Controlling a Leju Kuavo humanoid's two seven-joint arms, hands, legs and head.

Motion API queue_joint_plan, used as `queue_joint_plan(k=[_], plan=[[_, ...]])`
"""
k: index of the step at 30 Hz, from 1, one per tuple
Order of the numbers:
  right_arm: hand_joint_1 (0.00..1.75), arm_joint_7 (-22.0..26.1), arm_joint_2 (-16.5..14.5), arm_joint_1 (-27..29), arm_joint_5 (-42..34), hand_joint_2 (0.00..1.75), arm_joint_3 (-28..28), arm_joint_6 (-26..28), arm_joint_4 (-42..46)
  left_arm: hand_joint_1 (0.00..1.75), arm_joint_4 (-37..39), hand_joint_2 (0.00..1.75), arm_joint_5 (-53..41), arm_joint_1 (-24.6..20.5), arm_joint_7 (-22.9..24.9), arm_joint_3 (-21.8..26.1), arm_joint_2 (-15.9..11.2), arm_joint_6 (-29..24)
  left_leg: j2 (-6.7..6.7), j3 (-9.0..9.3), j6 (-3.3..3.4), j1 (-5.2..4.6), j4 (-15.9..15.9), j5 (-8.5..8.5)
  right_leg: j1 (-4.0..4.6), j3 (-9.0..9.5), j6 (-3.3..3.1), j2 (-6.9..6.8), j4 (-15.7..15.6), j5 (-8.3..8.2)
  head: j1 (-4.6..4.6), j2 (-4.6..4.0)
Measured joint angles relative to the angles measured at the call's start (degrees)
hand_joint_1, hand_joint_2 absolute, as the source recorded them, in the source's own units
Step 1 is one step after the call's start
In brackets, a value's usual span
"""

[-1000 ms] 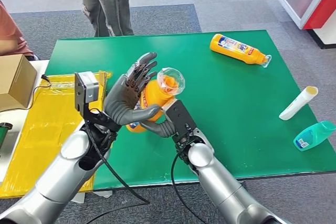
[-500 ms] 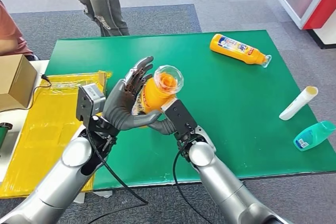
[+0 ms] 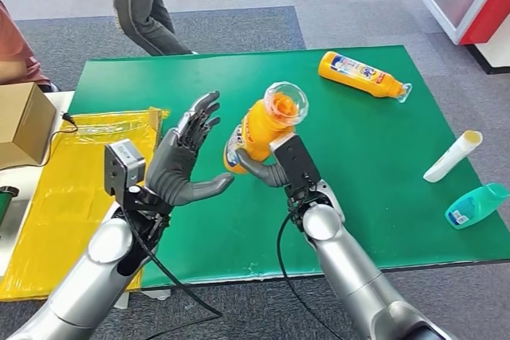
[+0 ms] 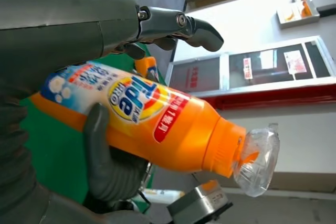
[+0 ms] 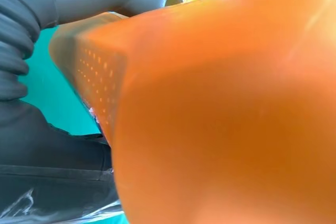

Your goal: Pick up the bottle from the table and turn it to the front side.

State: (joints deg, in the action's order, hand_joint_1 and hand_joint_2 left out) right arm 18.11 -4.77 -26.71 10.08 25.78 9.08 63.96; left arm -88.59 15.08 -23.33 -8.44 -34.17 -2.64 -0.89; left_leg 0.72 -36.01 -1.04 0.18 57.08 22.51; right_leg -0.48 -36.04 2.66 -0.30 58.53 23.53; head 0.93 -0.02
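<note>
My right hand [image 3: 263, 171] grips an orange detergent bottle [image 3: 260, 130] around its lower body and holds it tilted above the green table [image 3: 361, 197]. The bottle's clear cap [image 3: 286, 103] points up towards my head. In the left wrist view the bottle [image 4: 158, 121] shows a blue and yellow label, with a right-hand finger [image 4: 99, 150] wrapped across it. My left hand [image 3: 180, 163] is open with its fingers spread, a short gap left of the bottle and not touching it. The right wrist view is pressed close to the bottle's plain orange side [image 5: 222, 108].
A second orange bottle [image 3: 361, 74] lies at the table's far right. A white tube [image 3: 452, 157] and a teal bottle [image 3: 478, 205] lie near the right edge. A yellow bag [image 3: 66, 189] and a cardboard box [image 3: 24, 121] sit left. A person [image 3: 141, 5] stands beyond the table.
My right hand carried the bottle right and up, away from my left hand, which had been against it. The left hand stays spread. The person beyond the table stepped left.
</note>
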Motion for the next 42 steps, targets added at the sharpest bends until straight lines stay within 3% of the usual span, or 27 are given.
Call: queue_joint_plan(k=[16, 34, 42], plan=[[1.75, -0.36, 1.67, 0.09, 2.16, 1.75, -7.52, 1.28, 4.31, 0.0, -1.37, 1.75, -14.7, 5.36, -4.94, 4.83, 0.13, -10.72, 0.0, 0.0, 0.0, 0.0, 0.0, 0.0, 0.0, -0.02, 0.0, 0.0, 0.0, 0.0, 0.01, 0.0], [1.75, -0.64, 1.67, 2.21, -0.24, 1.75, -7.17, -2.4, 13.04, 0.0, 0.17, 1.75, -19.92, 6.67, -5.46, 9.24, 0.81, -12.72, 0.0, 0.0, 0.0, 0.0, 0.0, 0.0, 0.0, -0.02, 0.0, 0.0, 0.0, 0.0, 0.01, 0.0], [1.75, -0.34, 1.64, 3.08, -3.75, 1.75, -4.58, -6.59, 17.26, 0.0, 1.49, 1.75, -21.0, 6.63, -5.72, 9.99, 1.79, -12.91, 0.0, 0.0, 0.0, 0.0, 0.0, 0.0, 0.0, -0.02, 0.0, 0.0, 0.0, 0.0, 0.01, 0.0]])
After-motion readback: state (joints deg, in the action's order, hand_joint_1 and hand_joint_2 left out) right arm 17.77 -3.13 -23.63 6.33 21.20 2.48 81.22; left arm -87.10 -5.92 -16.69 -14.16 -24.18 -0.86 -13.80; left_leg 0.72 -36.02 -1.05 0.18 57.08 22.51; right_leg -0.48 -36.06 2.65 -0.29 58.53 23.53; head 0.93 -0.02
